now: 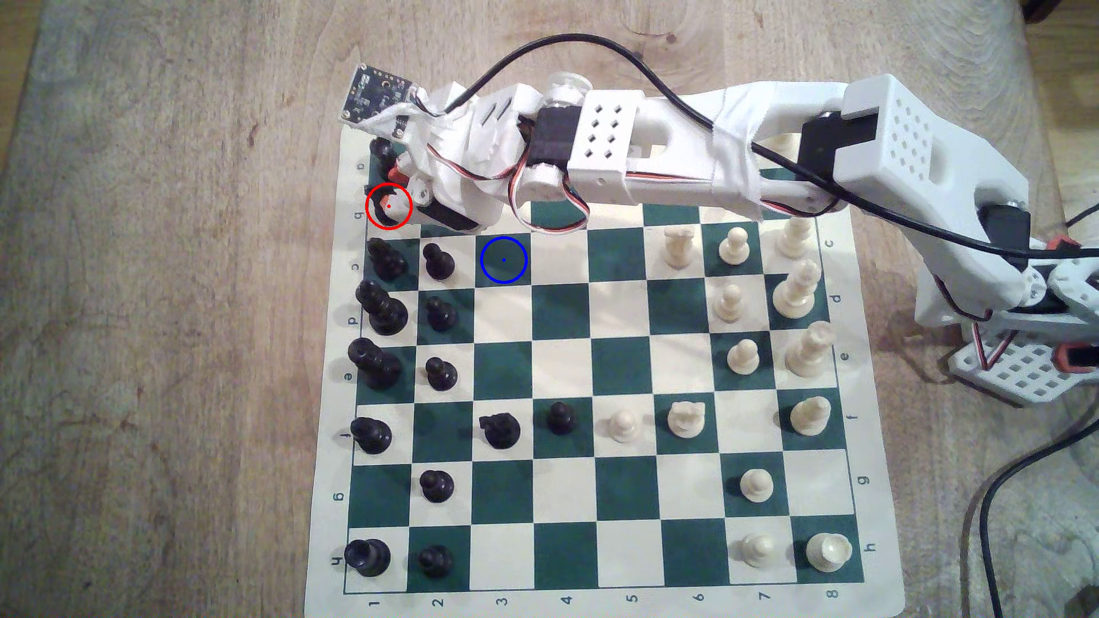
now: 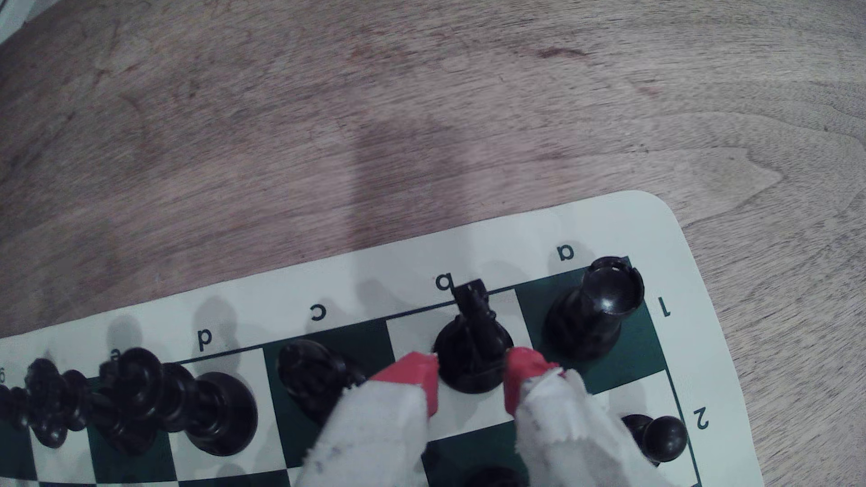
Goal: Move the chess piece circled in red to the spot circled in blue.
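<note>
Worn brown wooden desk [image 2: 421, 117] under green-and-cream vinyl chess mat [image 2: 646, 225]; red-tipped fingers [image 2: 520, 374] closed, flanking black plastic knight [image 2: 473, 346].

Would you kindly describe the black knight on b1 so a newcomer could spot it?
Find the green-and-cream chess mat and its corner near the letter a. Beside the black plastic rook there, the black plastic knight stands between the red-tipped pincer fingertips; its jutting horse head sets it apart.

Worn wooden table [image 1: 148, 297], green-and-cream chess mat [image 1: 562, 552] flat upon it, black cable [image 1: 990, 535] alongside.
</note>
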Robot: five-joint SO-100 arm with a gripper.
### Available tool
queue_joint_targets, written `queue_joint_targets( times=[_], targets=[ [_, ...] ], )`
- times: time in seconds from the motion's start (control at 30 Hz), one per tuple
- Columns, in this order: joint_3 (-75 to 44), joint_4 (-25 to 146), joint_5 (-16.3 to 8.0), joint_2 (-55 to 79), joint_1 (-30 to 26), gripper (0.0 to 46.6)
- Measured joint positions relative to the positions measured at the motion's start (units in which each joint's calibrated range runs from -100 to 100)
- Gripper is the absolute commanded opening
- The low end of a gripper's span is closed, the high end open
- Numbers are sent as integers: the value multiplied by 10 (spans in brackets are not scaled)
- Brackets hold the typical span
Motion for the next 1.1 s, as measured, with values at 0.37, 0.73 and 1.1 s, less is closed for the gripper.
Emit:
queue_joint_targets(
  times=[0.37,0.73,1.1],
  targets=[
    [-31,-19,0,33,0,93],
    [-38,-25,0,46,0,92],
    [-38,-33,0,46,-2,61]
  ],
)
